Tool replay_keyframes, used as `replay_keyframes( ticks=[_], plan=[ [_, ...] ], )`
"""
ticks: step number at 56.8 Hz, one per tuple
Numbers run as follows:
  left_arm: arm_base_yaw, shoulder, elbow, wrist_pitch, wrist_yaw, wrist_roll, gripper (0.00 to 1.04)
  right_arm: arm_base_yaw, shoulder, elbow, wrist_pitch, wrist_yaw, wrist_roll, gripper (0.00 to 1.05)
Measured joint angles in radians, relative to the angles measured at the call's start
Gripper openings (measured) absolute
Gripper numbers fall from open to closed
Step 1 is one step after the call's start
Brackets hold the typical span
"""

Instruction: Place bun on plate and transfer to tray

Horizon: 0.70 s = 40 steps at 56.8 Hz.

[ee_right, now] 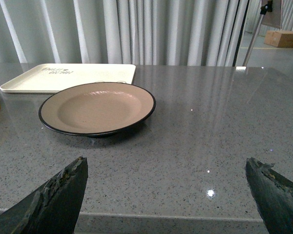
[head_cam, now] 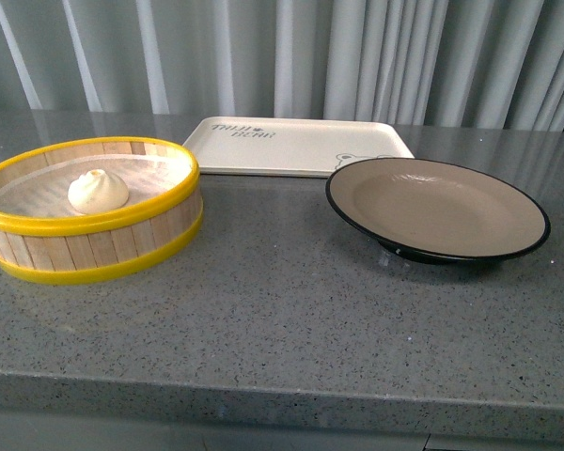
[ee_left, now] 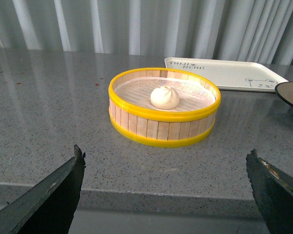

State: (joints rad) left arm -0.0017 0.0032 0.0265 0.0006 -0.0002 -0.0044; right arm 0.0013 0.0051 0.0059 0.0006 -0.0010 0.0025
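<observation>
Heads up, nothing's grabbed yet. Your left end effector (ee_left: 164,153) and right end effector (ee_right: 166,163) both hang out past the bench's (head_cam: 282,310) front edge, jaws spread wide and empty.

The bun (head_cam: 98,191) sits inside the yellow-rimmed steamer (head_cam: 94,249) toward the bench's left edge, roughly in the middle of its floor. The plate (head_cam: 437,207) is over on the right side, and the tray (head_cam: 301,146) lies behind them toward the back edge.

What I'd worry about:
- The steamer wall stands up around the bun, so if you come in low a finger will probably clip the rim and shove the whole thing. Drop in from above.
- The bun looks soft. Close too hard and you'll likely dent it or tear the pleats.
- The plate rides on a small foot with its rim overhanging, so pinching one side may tip it and roll the bun off.
- The plate's far rim is just beside the tray's near right corner. I can't tell if they touch, so lift before you slide.

Room-wise you've got lots of bare bench in front and to the right of the plate.
</observation>
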Motion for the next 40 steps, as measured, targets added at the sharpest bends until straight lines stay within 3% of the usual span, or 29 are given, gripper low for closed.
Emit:
replay_keyframes(
  ticks=[40],
  plan=[
    [0.000,0.000,0.000,0.000,0.000,0.000,0.98,0.000,0.000,0.000,0.000,0.000,0.000,0.96]
  ],
)
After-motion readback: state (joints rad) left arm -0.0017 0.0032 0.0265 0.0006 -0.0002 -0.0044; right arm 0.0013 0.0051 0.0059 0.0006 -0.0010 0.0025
